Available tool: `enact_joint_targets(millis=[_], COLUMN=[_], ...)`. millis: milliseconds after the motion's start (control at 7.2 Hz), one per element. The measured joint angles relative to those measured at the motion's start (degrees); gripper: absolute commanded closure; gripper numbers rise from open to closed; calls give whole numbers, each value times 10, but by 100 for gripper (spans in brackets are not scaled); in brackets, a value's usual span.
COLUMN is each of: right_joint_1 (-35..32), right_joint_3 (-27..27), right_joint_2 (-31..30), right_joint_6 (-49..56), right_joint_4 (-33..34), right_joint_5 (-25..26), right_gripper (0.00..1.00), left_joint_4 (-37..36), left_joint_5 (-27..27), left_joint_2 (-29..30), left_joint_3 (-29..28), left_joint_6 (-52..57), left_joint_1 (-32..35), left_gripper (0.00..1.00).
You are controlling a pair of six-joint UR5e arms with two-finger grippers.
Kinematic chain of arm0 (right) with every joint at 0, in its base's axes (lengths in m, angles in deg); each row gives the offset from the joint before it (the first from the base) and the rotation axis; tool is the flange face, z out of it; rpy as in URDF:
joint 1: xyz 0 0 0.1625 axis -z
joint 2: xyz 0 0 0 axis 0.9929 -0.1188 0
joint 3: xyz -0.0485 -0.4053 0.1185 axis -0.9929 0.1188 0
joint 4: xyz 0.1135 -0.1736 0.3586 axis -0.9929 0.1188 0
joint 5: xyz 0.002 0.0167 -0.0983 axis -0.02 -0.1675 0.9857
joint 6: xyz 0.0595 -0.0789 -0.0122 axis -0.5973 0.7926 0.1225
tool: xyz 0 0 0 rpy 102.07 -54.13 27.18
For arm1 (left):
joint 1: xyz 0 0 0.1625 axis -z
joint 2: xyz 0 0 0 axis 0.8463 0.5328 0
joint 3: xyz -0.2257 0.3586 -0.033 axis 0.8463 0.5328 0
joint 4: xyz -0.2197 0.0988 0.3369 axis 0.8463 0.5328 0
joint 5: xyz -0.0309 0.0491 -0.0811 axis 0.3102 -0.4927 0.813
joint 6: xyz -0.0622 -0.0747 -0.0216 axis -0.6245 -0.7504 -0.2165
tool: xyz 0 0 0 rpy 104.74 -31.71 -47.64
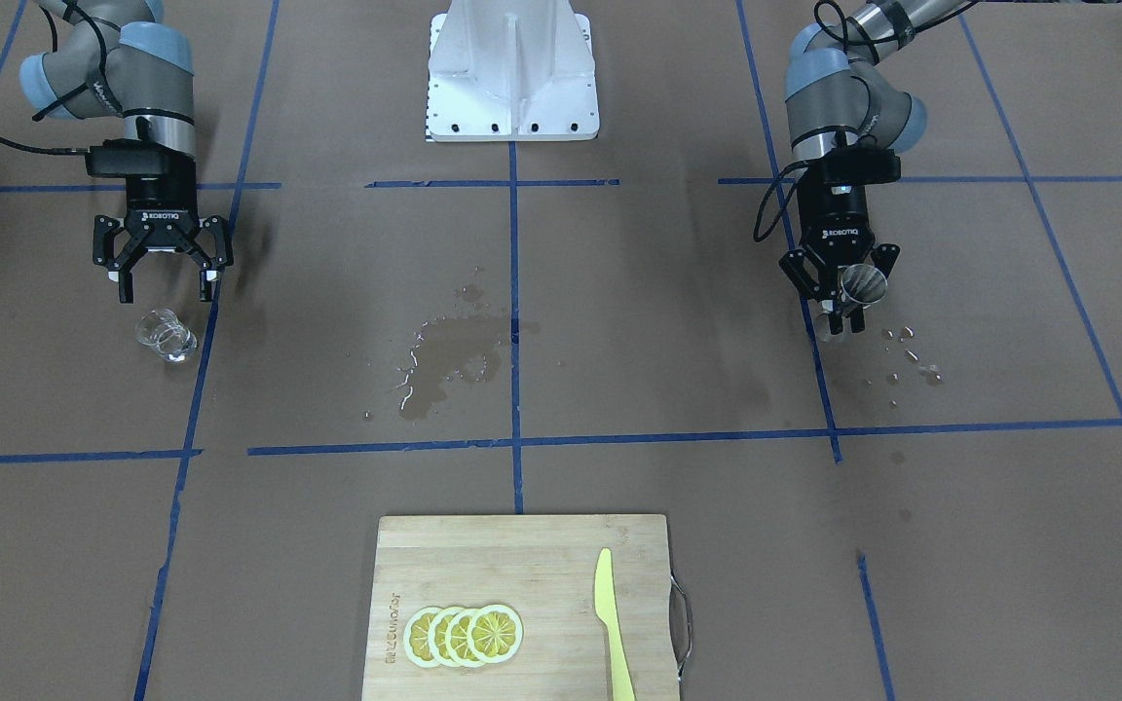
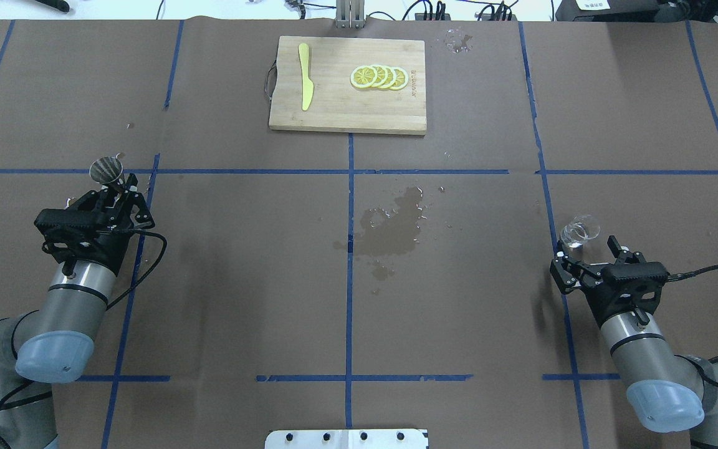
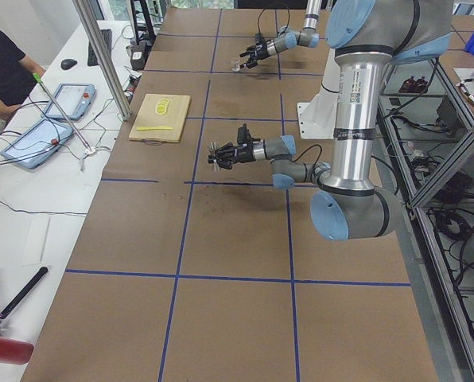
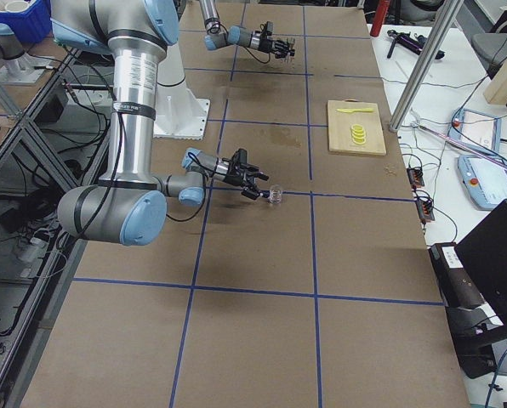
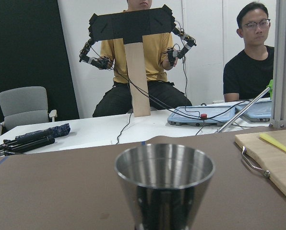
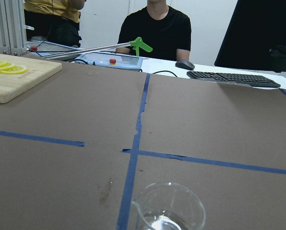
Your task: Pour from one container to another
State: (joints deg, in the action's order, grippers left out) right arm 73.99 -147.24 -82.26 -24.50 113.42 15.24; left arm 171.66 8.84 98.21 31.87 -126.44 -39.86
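The left gripper (image 2: pixel 114 190) is clamped on the steel cup (image 2: pixel 106 168), the right gripper (image 1: pixel 166 290) spread wide just behind the glass beaker (image 1: pixel 168 337) standing on the counter (image 1: pixel 678 321) — the two well apart, so a tilted carry could slosh onto the puddle (image 1: pixel 449 360) between them; the cutting board (image 1: pixel 561 555) blocks nothing

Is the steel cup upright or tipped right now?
Upright. In the left wrist view the cup stands mouth up with a level rim, gripped low down by the left end effector.
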Motion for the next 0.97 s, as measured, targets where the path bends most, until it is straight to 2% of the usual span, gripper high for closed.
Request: enact_joint_targets(millis=[417,973], right_joint_1=[-4,-11], right_joint_3=[15,20], right_joint_2=[5,7], right_joint_6=[3,1], right_joint_4=[0,0], right_joint_5=[8,8], right_gripper=[6,6], left_joint_4=[4,38], left_joint_5=[17,62], left_joint_2=[13,71], left_joint_3=[-4,-7], left_joint_6=[32,66], left_joint_1=[-4,-3], left_gripper=[100,100])
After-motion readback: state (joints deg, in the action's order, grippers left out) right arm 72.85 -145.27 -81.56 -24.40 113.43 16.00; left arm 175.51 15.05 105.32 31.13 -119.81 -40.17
